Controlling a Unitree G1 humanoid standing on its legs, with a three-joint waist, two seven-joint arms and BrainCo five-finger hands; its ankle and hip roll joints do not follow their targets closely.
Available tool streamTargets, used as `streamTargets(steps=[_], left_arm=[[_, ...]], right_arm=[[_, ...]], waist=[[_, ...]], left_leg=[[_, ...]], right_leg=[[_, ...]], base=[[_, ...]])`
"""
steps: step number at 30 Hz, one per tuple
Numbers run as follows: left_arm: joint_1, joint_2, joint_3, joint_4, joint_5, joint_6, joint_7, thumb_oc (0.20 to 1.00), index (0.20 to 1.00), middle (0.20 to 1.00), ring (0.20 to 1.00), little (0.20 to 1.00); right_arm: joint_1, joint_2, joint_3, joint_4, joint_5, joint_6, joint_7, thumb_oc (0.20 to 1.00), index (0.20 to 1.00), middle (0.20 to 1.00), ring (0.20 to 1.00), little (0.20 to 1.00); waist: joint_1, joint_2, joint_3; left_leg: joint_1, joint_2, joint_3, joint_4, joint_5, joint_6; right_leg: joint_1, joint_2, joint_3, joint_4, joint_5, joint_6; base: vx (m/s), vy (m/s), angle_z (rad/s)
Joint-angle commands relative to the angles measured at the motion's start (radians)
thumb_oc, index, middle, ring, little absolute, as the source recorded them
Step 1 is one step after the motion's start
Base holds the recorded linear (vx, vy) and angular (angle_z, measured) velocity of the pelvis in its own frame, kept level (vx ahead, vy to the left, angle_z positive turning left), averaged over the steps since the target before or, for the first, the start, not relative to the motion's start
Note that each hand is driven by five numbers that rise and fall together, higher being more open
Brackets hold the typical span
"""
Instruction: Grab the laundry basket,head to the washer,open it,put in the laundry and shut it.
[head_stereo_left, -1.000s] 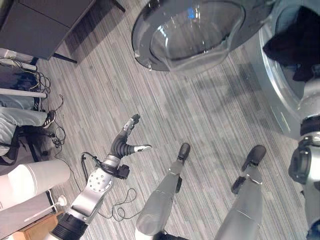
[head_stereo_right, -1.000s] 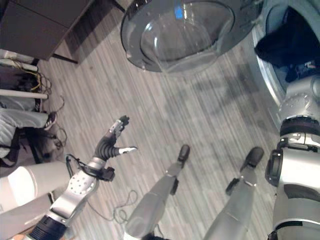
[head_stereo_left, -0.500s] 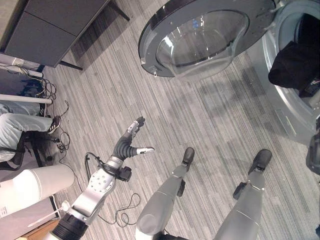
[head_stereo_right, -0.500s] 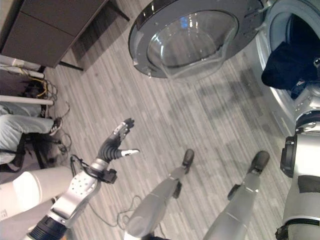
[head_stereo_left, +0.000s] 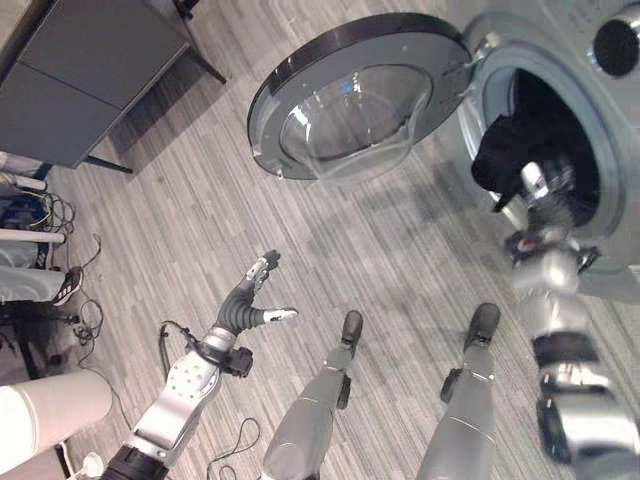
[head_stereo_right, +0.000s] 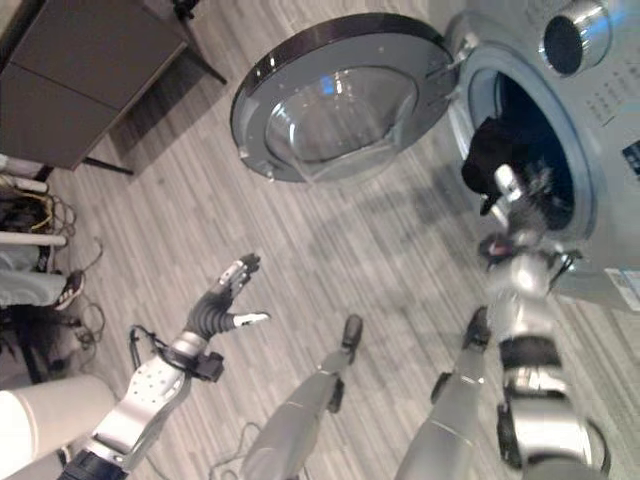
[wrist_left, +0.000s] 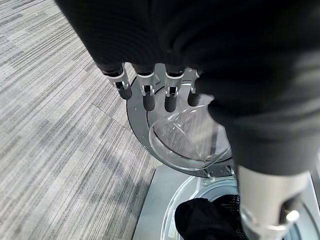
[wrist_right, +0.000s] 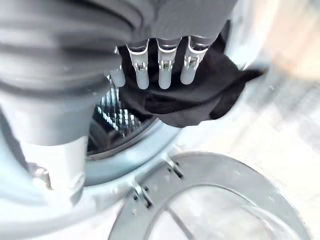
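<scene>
Our right hand (head_stereo_left: 540, 195) has come up to the front-loading grey washer's (head_stereo_left: 600, 110) mouth, fingers straight against the black laundry (head_stereo_left: 500, 160) at the rim, left hand (head_stereo_left: 250, 300) relaxed: loading, round glass door (head_stereo_left: 350, 100) unshut.

You can see the right hand's (head_stereo_left: 533, 186) fingertips, against the dark laundry (head_stereo_left: 500, 155) at the drum mouth; grip unclear; washer (head_stereo_right: 600, 90) cut off by the frame edge; drum interior too dark.

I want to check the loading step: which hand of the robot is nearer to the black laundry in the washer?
Right. The right hand is at the black laundry in the washer's opening; the left hand hangs open over the floor, well away.
</scene>
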Motion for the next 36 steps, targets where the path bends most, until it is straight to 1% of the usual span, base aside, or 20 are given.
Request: streamTargets(steps=[1, 2, 4, 5, 8, 14, 15, 19, 20, 21, 22, 24, 28, 29, 30, 31, 32, 33, 34, 36], left_arm=[[0.060, 0.034, 0.032, -0.028, 0.053, -0.032, -0.027, 1.000, 1.000, 1.000, 1.000, 1.000], [0.075, 0.034, 0.053, -0.030, 0.064, -0.031, -0.027, 1.000, 1.000, 1.000, 1.000, 1.000], [0.086, 0.034, 0.067, -0.030, 0.071, -0.029, -0.027, 1.000, 1.000, 1.000, 1.000, 1.000], [0.101, 0.031, 0.082, -0.032, 0.081, -0.026, -0.026, 1.000, 1.000, 1.000, 1.000, 1.000], [0.132, 0.024, 0.108, -0.048, 0.081, -0.019, -0.026, 1.000, 1.000, 1.000, 1.000, 1.000], [0.148, 0.017, 0.118, -0.051, 0.088, -0.017, -0.022, 1.000, 1.000, 1.000, 1.000, 1.000], [0.154, 0.018, 0.111, -0.054, 0.088, -0.013, -0.018, 1.000, 1.000, 1.000, 1.000, 1.000], [0.153, 0.018, 0.113, -0.054, 0.088, -0.013, -0.018, 1.000, 1.000, 1.000, 1.000, 1.000], [0.150, 0.020, 0.097, -0.053, 0.063, -0.011, -0.003, 1.000, 1.000, 1.000, 1.000, 1.000], [0.146, 0.019, 0.094, -0.054, 0.053, -0.010, 0.003, 1.000, 1.000, 1.000, 1.000, 1.000], [0.121, 0.025, 0.079, -0.066, 0.035, -0.012, 0.022, 1.000, 1.000, 1.000, 1.000, 1.000], [0.116, 0.029, 0.073, -0.074, 0.032, -0.013, 0.028, 1.000, 1.000, 1.000, 1.000, 1.000], [0.115, 0.029, 0.073, -0.073, 0.032, -0.013, 0.028, 1.000, 1.000, 1.000, 1.000, 1.000], [0.116, 0.039, 0.049, -0.086, 0.031, -0.023, 0.035, 1.000, 1.000, 1.000, 1.000, 1.000], [0.105, 0.037, 0.045, -0.085, 0.031, -0.022, 0.036, 1.000, 1.000, 1.000, 1.000, 1.000], [0.076, 0.049, 0.015, -0.086, 0.030, -0.031, 0.043, 1.000, 1.000, 1.000, 1.000, 1.000], [0.070, 0.051, 0.010, -0.085, 0.029, -0.031, 0.046, 1.000, 1.000, 1.000, 1.000, 1.000], [0.058, 0.052, 0.000, -0.083, 0.027, -0.032, 0.048, 1.000, 1.000, 1.000, 1.000, 1.000], [0.049, 0.053, -0.005, -0.077, 0.028, -0.032, 0.052, 1.000, 1.000, 1.000, 1.000, 1.000], [0.038, 0.049, -0.017, -0.070, 0.024, -0.034, 0.054, 1.000, 1.000, 1.000, 1.000, 1.000]], right_arm=[[0.053, -0.007, -0.044, -0.057, -0.017, -0.078, 0.088, 1.000, 1.000, 1.000, 1.000, 1.000], [0.117, 0.027, -0.040, -0.084, -0.003, -0.065, 0.130, 1.000, 1.000, 1.000, 1.000, 1.000], [0.158, 0.050, -0.040, -0.103, 0.012, -0.057, 0.155, 1.000, 1.000, 1.000, 1.000, 1.000], [0.232, 0.098, -0.046, -0.116, 0.055, -0.043, 0.199, 1.000, 1.000, 1.000, 1.000, 1.000], [0.335, 0.161, -0.015, -0.062, 0.051, -0.016, 0.218, 1.000, 1.000, 1.000, 1.000, 1.000], [0.333, 0.187, 0.035, 0.053, 0.014, 0.016, 0.220, 1.000, 1.000, 1.000, 1.000, 1.000], [0.297, 0.207, 0.048, 0.136, 0.010, 0.024, 0.198, 1.000, 1.000, 1.000, 1.000, 1.000], [0.292, 0.207, 0.049, 0.141, 0.011, 0.022, 0.199, 1.000, 1.000, 1.000, 1.000, 1.000], [0.177, 0.229, 0.081, 0.338, -0.047, 0.046, 0.106, 1.000, 1.000, 1.000, 1.000, 1.000], [0.144, 0.234, 0.080, 0.378, -0.050, 0.050, 0.092, 1.000, 1.000, 1.000, 1.000, 1.000], [-0.026, 0.216, 0.032, 0.506, -0.019, 0.045, 0.021, 1.000, 1.000, 1.000, 1.000, 1.000], [-0.085, 0.194, 0.005, 0.540, 0.000, 0.040, 0.000, 1.000, 1.000, 1.000, 1.000, 1.000], [-0.086, 0.193, 0.005, 0.541, 0.001, 0.040, 0.001, 1.000, 1.000, 1.000, 1.000, 1.000], [-0.192, 0.132, -0.041, 0.597, 0.030, 0.038, -0.051, 1.000, 1.000, 1.000, 1.000, 1.000], [-0.206, 0.122, -0.044, 0.609, 0.032, 0.037, -0.047, 1.000, 1.000, 1.000, 1.000, 1.000], [-0.319, 0.027, -0.081, 0.665, 0.078, 0.029, -0.090, 1.000, 1.000, 1.000, 1.000, 1.000], [-0.338, 0.011, -0.083, 0.671, 0.085, 0.027, -0.099, 1.000, 1.000, 1.000, 1.000, 1.000], [-0.353, -0.004, -0.084, 0.680, 0.091, 0.026, -0.104, 1.000, 1.000, 1.000, 1.000, 1.000], [-0.367, -0.021, -0.090, 0.688, 0.096, 0.024, -0.109, 1.000, 1.000, 1.000, 1.000, 1.000], [-0.392, -0.049, -0.095, 0.704, 0.110, 0.022, -0.117, 1.000, 1.000, 1.000, 1.000, 1.000]], waist=[[0.006, -0.024, -0.027], [-0.002, -0.037, -0.027], [-0.009, -0.047, -0.028], [-0.018, -0.059, -0.027], [-0.034, -0.081, -0.023], [-0.035, -0.088, -0.015], [-0.028, -0.083, -0.010], [-0.028, -0.084, -0.009], [-0.005, -0.076, -0.005], [0.002, -0.072, -0.002], [0.031, -0.049, 0.010], [0.044, -0.038, 0.014], [0.044, -0.038, 0.014], [0.076, -0.008, 0.019], [0.078, -0.004, 0.022], [0.113, 0.031, 0.036], [0.119, 0.035, 0.033], [0.126, 0.044, 0.042], [0.130, 0.048, 0.039], [0.138, 0.057, 0.038]], left_leg=[[0.003, 0.022, -0.048, -0.022, -0.064, 0.006], [0.003, 0.026, -0.049, -0.022, -0.063, 0.004], [0.003, 0.028, -0.049, -0.021, -0.063, 0.004], [0.003, 0.031, -0.051, -0.021, -0.063, 0.003], [-0.009, 0.037, -0.053, -0.021, -0.055, -0.004], [-0.028, 0.043, -0.056, -0.019, -0.048, -0.009], [-0.033, 0.044, -0.055, -0.020, -0.044, -0.009], [-0.034, 0.044, -0.055, -0.020, -0.044, -0.009], [-0.043, 0.046, -0.055, -0.025, -0.039, -0.009], [-0.048, 0.045, -0.056, -0.024, -0.039, -0.009], [-0.069, 0.041, -0.062, -0.022, -0.036, -0.008], [-0.078, 0.038, -0.066, -0.021, -0.035, -0.008], [-0.079, 0.038, -0.065, -0.020, -0.035, -0.008], [-0.092, 0.033, -0.079, -0.025, -0.027, -0.007], [-0.098, 0.033, -0.082, -0.024, -0.027, -0.008], [-0.135, 0.022, -0.105, -0.013, -0.020, -0.012], [-0.135, 0.020, -0.107, -0.010, -0.035, -0.011], [-0.155, 0.014, -0.116, 0.001, -0.020, -0.014], [-0.157, 0.012, -0.115, 0.005, -0.036, -0.016], [-0.175, 0.007, -0.120, 0.010, -0.035, -0.018]], right_leg=[[0.112, -0.015, -0.009, -0.029, -0.120, 0.049], [0.121, -0.013, -0.012, -0.039, -0.117, 0.049], [0.128, -0.012, -0.016, -0.044, -0.114, 0.050], [0.135, -0.011, -0.019, -0.049, -0.112, 0.052], [0.127, -0.007, -0.020, -0.046, -0.111, 0.050], [0.116, -0.004, -0.020, -0.043, -0.112, 0.048], [0.113, -0.002, -0.018, -0.043, -0.111, 0.047], [0.112, -0.002, -0.017, -0.043, -0.111, 0.047], [0.102, -0.001, -0.016, -0.045, -0.111, 0.045], [0.098, -0.001, -0.016, -0.042, -0.114, 0.043], [0.066, -0.003, -0.011, -0.023, -0.124, 0.042], [0.048, -0.005, -0.008, -0.006, -0.131, 0.041], [0.046, -0.005, -0.006, -0.005, -0.132, 0.041], [0.018, -0.014, -0.008, 0.030, -0.148, 0.041], [0.010, -0.015, -0.008, 0.040, -0.153, 0.040], [-0.041, -0.026, -0.012, 0.115, -0.194, 0.040], [-0.043, -0.025, -0.008, 0.130, -0.221, 0.045], [-0.064, -0.030, -0.013, 0.149, -0.213, 0.041], [-0.069, -0.033, -0.014, 0.170, -0.247, 0.046], [-0.088, -0.039, -0.018, 0.197, -0.263, 0.046]], base=[[0.00, 0.000, 0.00], [0.00, 0.000, 0.00], [0.00, 0.000, 0.00], [0.00, 0.000, 0.00], [0.00, 0.000, 0.00], [0.00, 0.000, 0.00], [0.00, 0.000, 0.00], [0.00, 0.003, -0.04], [0.00, 0.000, 0.00], [-0.05, 0.017, -0.04], [-0.03, 0.015, -0.03], [-0.02, 0.009, 0.03], [0.00, 0.000, 0.06], [-0.03, 0.003, -0.03], [-0.08, -0.022, 0.10], [0.02, -0.057, 0.27], [-0.07, -0.047, 0.52], [0.06, -0.047, 0.57], [-0.01, -0.019, 0.55], [0.04, -0.017, 0.40]])
